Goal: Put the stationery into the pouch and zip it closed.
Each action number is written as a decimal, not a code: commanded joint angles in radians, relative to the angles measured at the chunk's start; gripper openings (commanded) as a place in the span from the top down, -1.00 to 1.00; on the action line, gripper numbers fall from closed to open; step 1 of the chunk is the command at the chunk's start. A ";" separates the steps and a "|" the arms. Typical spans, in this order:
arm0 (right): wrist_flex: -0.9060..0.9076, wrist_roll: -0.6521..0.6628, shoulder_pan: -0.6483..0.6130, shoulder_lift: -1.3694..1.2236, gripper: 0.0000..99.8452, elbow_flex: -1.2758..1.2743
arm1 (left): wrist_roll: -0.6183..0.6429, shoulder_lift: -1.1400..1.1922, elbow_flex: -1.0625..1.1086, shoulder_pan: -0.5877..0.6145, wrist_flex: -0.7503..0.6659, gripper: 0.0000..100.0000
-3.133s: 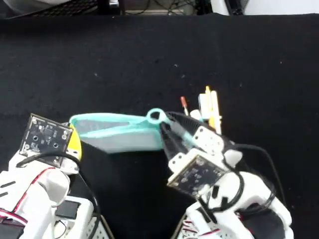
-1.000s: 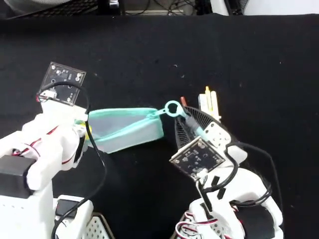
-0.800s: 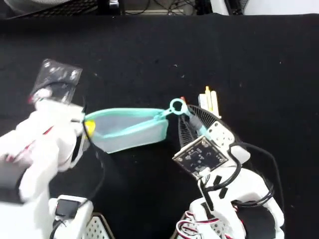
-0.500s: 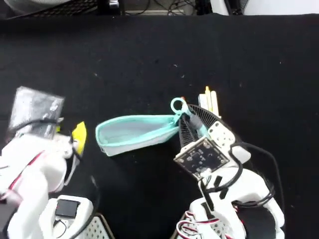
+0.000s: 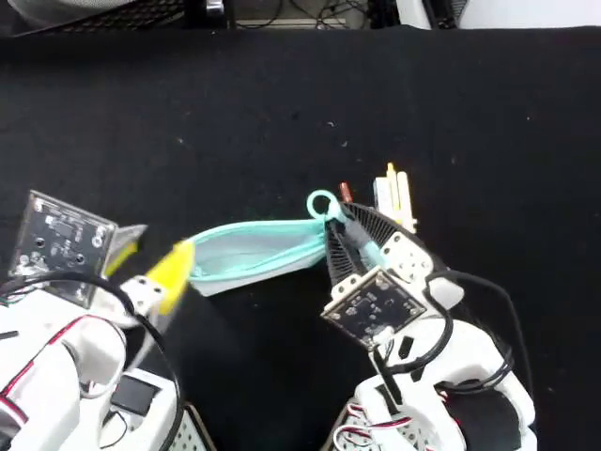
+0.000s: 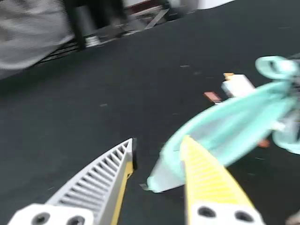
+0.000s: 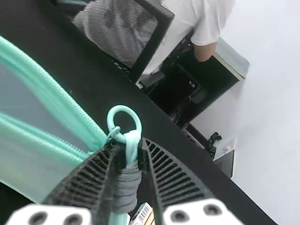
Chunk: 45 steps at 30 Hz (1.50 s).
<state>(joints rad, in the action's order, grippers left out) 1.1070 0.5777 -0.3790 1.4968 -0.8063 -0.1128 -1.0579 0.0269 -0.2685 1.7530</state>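
1. left gripper [image 5: 152, 256] [image 6: 158, 140]: low at the bench's near-left side. Fingers apart, nothing clamped. One finger is yellow [image 5: 174, 266], the other grey.
2. The yellow fingertip is at the left end of the pouch [image 5: 254, 249] [image 6: 234, 122] [image 7: 28, 154]. Touching or just beside it, can't tell.
3. right gripper [image 5: 331, 230] [image 7: 126, 157]: near centre, at the pouch's right end. Dark ribbed fingers are together, clamped on the zip pull [image 5: 320, 203] [image 7: 123, 119] [image 6: 276, 65] just under its teal ring. The ring stands clear above the fingertips.
4. pouch: teal, lies across the bench between the two grippers, long side running left to right. In the right wrist view the two zip tracks run apart from the pull, so the mouth is open along that stretch. A paler inside shows in the high view.
5. stationery [image 5: 394, 197]: yellow and white pens side by side on the bench, just beyond the right gripper and outside the pouch. A small reddish-brown piece [image 5: 346, 193] lies beside them, near the ring.
6. bench [image 5: 282, 103]: black, matte, runs on behind everything.
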 commanded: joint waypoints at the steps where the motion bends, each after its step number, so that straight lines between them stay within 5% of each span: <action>1: -0.014 -0.003 -0.018 -0.007 0.98 0.010 | 0.008 0.006 0.019 -0.042 -0.002 0.55; 13: -0.014 -0.003 -0.018 -0.007 0.98 0.010 | -0.028 0.029 0.087 0.108 -0.003 0.63; 26: -0.021 -0.003 -0.018 -0.008 0.98 0.010 | -0.020 0.186 0.027 0.107 0.005 0.65; 30: -0.054 -0.003 -0.018 -0.008 0.98 0.012 | -0.003 0.186 0.022 0.104 0.005 0.95; 39: -0.153 -0.003 -0.025 -0.113 0.98 0.036 | -0.005 0.196 0.019 0.104 0.002 0.94; 45: -0.110 -0.003 -0.138 -0.211 0.98 0.196 | -0.006 0.198 0.022 0.018 -0.002 0.94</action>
<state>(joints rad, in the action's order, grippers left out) 0.9858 0.5777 -0.4603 1.3249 -0.7204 -0.1220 -0.8661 0.0852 -0.2071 1.7530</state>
